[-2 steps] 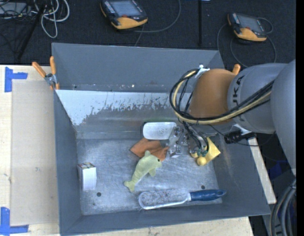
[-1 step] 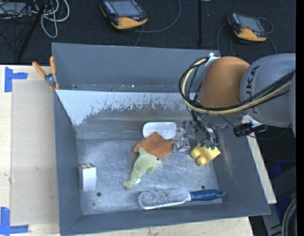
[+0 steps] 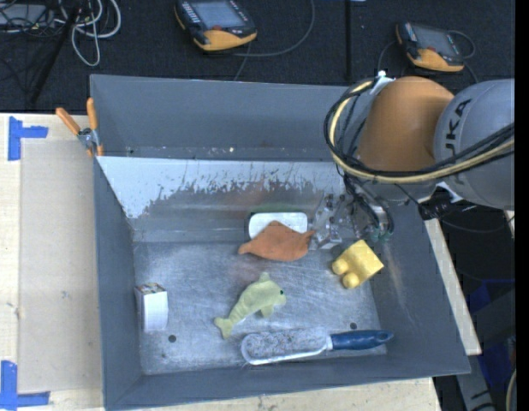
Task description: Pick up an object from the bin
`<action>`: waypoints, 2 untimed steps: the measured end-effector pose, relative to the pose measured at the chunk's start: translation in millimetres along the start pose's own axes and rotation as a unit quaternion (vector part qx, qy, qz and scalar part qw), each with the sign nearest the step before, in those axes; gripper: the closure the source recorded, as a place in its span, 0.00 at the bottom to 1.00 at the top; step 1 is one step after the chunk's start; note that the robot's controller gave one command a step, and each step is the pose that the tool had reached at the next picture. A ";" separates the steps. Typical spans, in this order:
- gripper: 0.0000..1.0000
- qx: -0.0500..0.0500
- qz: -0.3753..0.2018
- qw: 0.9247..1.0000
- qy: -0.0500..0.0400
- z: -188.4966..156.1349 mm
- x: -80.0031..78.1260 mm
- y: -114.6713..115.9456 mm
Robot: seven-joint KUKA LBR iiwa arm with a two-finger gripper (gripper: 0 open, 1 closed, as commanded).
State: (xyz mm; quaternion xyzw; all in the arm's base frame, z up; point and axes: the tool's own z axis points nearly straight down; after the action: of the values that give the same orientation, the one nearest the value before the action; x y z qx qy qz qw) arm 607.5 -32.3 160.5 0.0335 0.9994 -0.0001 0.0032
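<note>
So, the grey metal bin (image 3: pixel 115 298) is seen from above, with a handful of loose bits spread over its floor rather than heaped. The arm (image 3: pixel 401 127), with its orange cover and looped cables, is brought in from the right and is hung over the bin's back right part. Along the front wall a long brush (image 3: pixel 312 345) with a blue handle and pale bristles is laid flat. A flat orange floppy thing (image 3: pixel 277 245), sort of leaf- or fish-shaped, is found toward the back middle of the floor, and it's partly laid over a white pad with a green edge (image 3: pixel 273 223) just behind it. A pale green fish-like toy (image 3: pixel 252 302) is set near the middle, just in front of the orange piece. A chunky yellow block (image 3: pixel 359 264) is parked just right of the orange thing. A small white box (image 3: pixel 153 308) is stood at the front left. The gripper (image 3: pixel 337 225) is lowered right at the orange thing's right-hand end, just above the yellow block; whether it's spread or closed honestly can't be told, and no contact can be made out.
</note>
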 end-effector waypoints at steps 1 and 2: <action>1.00 0.000 0.004 1.000 0.008 -19.6 2.8 17.6; 1.00 -0.001 -0.014 1.000 0.003 -59.0 14.8 14.9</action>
State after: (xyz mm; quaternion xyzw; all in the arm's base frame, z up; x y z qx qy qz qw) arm 593.3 -16.4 219.3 0.0192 0.9998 0.0005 0.0001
